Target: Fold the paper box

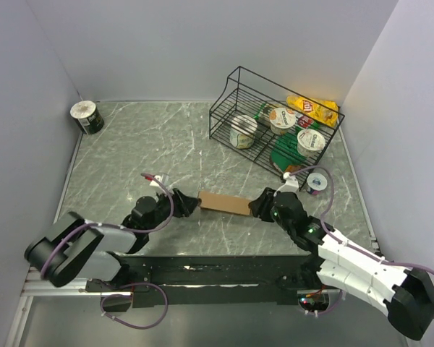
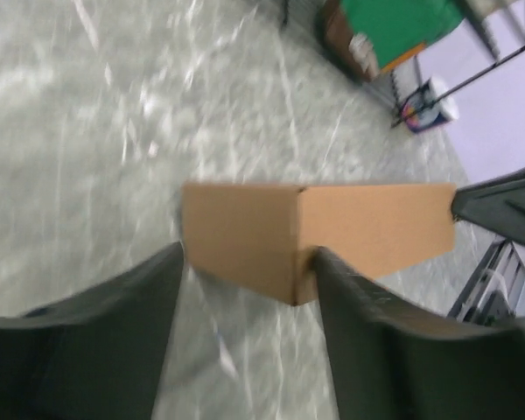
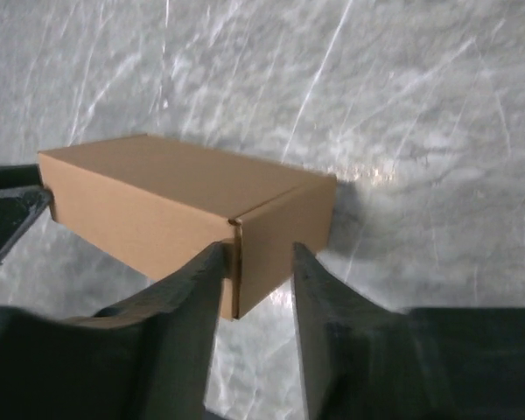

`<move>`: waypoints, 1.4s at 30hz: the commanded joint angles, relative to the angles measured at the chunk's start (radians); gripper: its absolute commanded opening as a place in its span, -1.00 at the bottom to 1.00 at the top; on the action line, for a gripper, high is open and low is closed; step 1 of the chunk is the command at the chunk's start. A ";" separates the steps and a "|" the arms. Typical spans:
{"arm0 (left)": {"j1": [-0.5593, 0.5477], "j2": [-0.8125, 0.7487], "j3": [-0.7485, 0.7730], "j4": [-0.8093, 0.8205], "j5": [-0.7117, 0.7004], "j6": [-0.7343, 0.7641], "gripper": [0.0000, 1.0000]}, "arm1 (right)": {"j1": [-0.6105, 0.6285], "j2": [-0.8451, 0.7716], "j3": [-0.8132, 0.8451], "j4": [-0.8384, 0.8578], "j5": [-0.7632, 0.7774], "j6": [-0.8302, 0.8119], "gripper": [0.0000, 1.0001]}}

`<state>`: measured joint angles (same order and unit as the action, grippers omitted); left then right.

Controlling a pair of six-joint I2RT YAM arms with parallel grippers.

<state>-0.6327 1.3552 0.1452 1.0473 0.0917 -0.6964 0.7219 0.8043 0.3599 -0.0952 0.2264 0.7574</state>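
At the near edge, a black rail (image 1: 202,269) carries both arm bases, with bare table just beyond it. The table (image 1: 145,144) is grey-green marbled stone, enclosed by plain pale walls at the left, the right and the back.

The paper box (image 1: 223,203) lies closed and flat on the table in the near middle, long side across, between the two arms. The left fingers (image 2: 376,332) are spread at its left end, one on each side of the near corner; whether they touch the cardboard cannot be told through the blur. The right fingers (image 3: 175,324) are spread at its right end, straddling a vertical corner edge, with the outer finger clear of the box's side.

Beyond the box, the left and middle of the table lie open up to the back wall. A small round cup (image 1: 318,182) sits on the table right behind the right arm's wrist. Just past it stands a black wire basket (image 1: 235,87), which takes up the far right and holds three lidded cups (image 1: 242,130), a green packet (image 1: 282,155) and a yellow bag (image 1: 315,108). A dark can (image 1: 87,117) with a pale top stands alone in the far left corner.
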 commanded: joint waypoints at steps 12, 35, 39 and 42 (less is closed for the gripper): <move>-0.005 -0.284 -0.045 -0.408 0.037 -0.003 0.51 | 0.016 -0.027 -0.024 -0.163 -0.094 -0.079 0.30; 0.148 0.142 0.120 -0.050 0.236 -0.147 0.21 | -0.006 0.455 0.143 0.253 -0.196 -0.205 0.57; 0.208 0.196 0.171 -0.050 0.286 -0.115 0.21 | -0.054 0.564 0.217 0.293 -0.220 -0.247 0.55; 0.241 0.197 0.200 -0.090 0.289 -0.085 0.26 | -0.068 0.622 0.273 0.313 -0.260 -0.265 0.54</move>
<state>-0.4332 1.5505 0.2947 0.9192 0.3283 -0.8238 0.6815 1.3788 0.5465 0.1284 -0.0021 0.5514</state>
